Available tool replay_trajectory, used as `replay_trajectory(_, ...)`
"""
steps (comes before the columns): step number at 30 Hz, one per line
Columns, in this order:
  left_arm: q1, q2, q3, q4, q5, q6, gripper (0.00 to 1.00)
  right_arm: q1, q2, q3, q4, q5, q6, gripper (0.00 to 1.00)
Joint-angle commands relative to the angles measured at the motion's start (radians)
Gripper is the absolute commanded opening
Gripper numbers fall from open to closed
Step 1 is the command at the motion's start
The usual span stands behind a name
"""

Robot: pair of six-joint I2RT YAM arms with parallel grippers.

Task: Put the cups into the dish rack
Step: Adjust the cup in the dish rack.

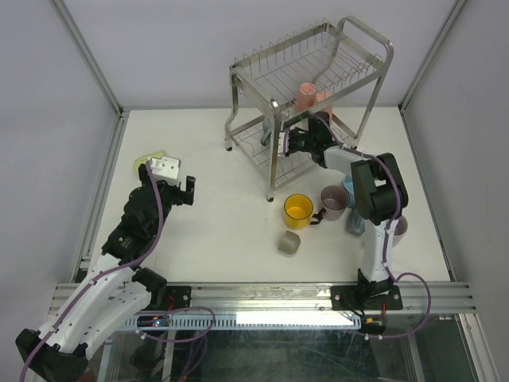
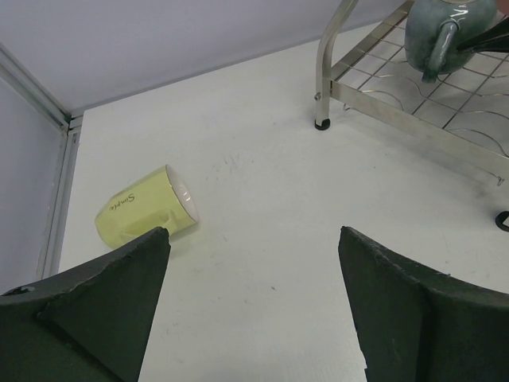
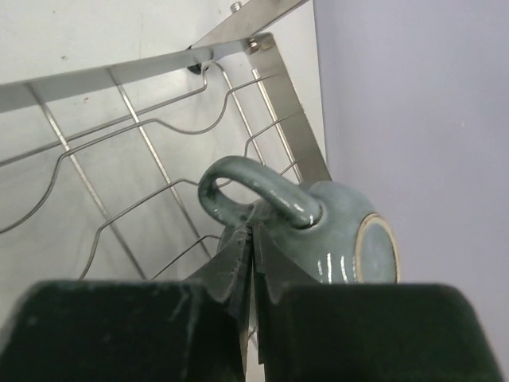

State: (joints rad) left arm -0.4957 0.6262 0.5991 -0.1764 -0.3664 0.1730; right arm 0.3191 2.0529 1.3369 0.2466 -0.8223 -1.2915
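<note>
The steel dish rack [image 1: 253, 78] stands at the back right with two pink cups [image 1: 306, 95] on its lower tier. My right gripper [image 1: 293, 143] reaches into the lower tier. In the right wrist view it [image 3: 253, 231] is shut, its tips pressed against a grey-blue cup [image 3: 334, 231] at the root of the handle, with nothing showing between the fingers. That cup [image 2: 445, 32] rests on the lower wires. My left gripper [image 2: 254, 239] hangs open and empty over bare table, right of a pale yellow-green cup [image 2: 147, 208] lying on its side.
In front of the rack stand a yellow cup [image 1: 298, 209], a mauve cup [image 1: 332, 201], light blue cups [image 1: 355, 223] and a small grey-beige cup [image 1: 288, 242]. Another cup [image 1: 400, 225] peeks out behind the right arm. The rack's leg [image 2: 322, 87] stands ahead of the left gripper.
</note>
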Motion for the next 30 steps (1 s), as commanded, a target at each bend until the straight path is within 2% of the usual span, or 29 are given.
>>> replay_trajectory(1, 0.012, -0.003, 0.004, 0.031, -0.016, 0.017, 0.86, 0.016, 0.028, 0.085, 0.058, -0.033, 0.094, 0.05)
replay_trajectory(3, 0.012, -0.003, 0.005, 0.030, -0.016, 0.017, 0.86, 0.017, 0.042, 0.094, 0.100, -0.029, 0.094, 0.05)
replay_trajectory(5, 0.014, -0.003, 0.005, 0.030, -0.016, 0.017, 0.85, 0.017, 0.053, 0.098, 0.149, 0.049, 0.201, 0.06)
replay_trajectory(7, 0.014, -0.003, 0.004, 0.029, -0.013, 0.017, 0.86, 0.017, 0.063, 0.103, 0.179, 0.098, 0.233, 0.06)
replay_trajectory(14, 0.019, -0.007, 0.005, 0.029, -0.008, 0.017, 0.86, -0.002, 0.087, 0.135, 0.186, 0.196, 0.238, 0.07)
replay_trajectory(26, 0.022, -0.014, 0.005, 0.028, -0.007, 0.017, 0.86, -0.003, 0.069, 0.142, 0.014, 0.064, 0.082, 0.12)
replay_trajectory(28, 0.022, -0.013, 0.005, 0.028, -0.005, 0.017, 0.86, 0.009, 0.068, 0.147, -0.049, 0.058, 0.016, 0.12)
replay_trajectory(30, 0.022, -0.013, 0.005, 0.027, -0.005, 0.017, 0.86, 0.025, 0.064, 0.148, -0.114, 0.058, 0.016, 0.12)
